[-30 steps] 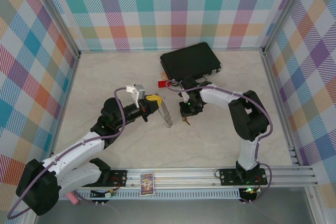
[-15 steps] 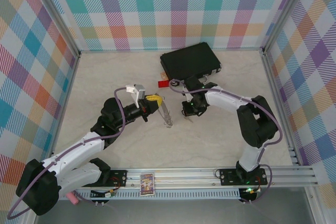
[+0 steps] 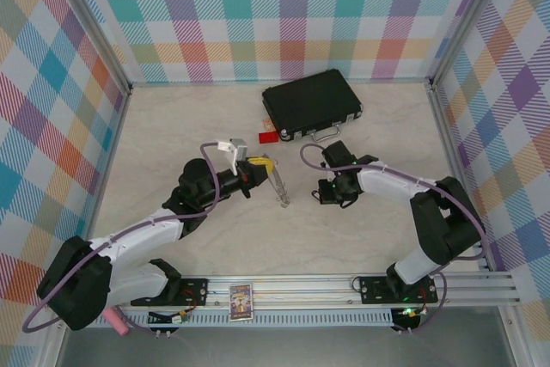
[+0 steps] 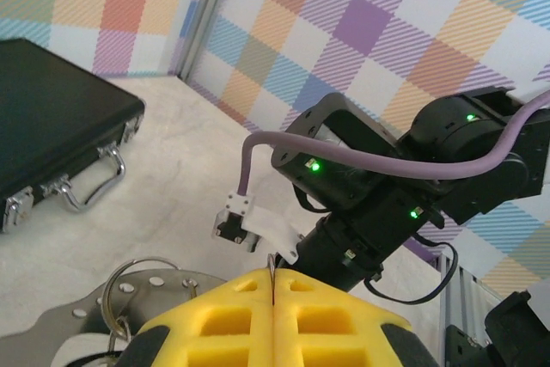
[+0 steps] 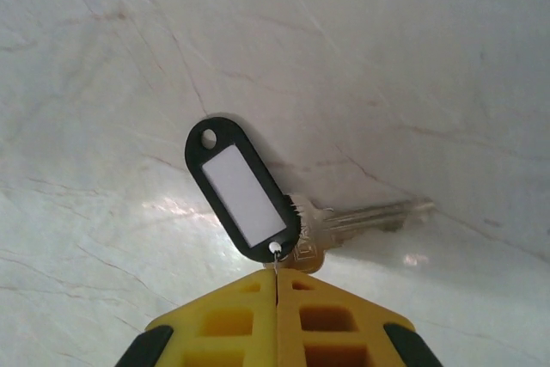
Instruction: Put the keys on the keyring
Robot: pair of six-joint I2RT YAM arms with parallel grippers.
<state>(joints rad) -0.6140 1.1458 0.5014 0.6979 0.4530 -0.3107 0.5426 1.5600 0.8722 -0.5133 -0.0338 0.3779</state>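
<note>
My left gripper (image 3: 261, 167) is shut on the keyring (image 3: 277, 186), which stands on edge and slants down toward the table. In the left wrist view its thin metal edge (image 4: 272, 262) sticks out of the closed yellow fingertips (image 4: 309, 298), and a grey metal part with small holes (image 4: 94, 307) shows at the lower left. My right gripper (image 3: 327, 192) is to the right of the ring, apart from it. Its yellow fingers (image 5: 335, 315) are shut on the small wire loop of a silver key (image 5: 348, 221) with a black oval tag (image 5: 241, 191), just over the table.
A black case (image 3: 311, 102) with a silver handle (image 4: 90, 182) lies at the back, with a small red tag (image 3: 268, 137) just in front of its left corner. The right arm (image 4: 387, 178) rises close in front of the left gripper. Plaid walls enclose the table.
My right gripper has moved right and a little nearer, carrying the tagged key. The left arm has pushed the keyring slightly to the right.
</note>
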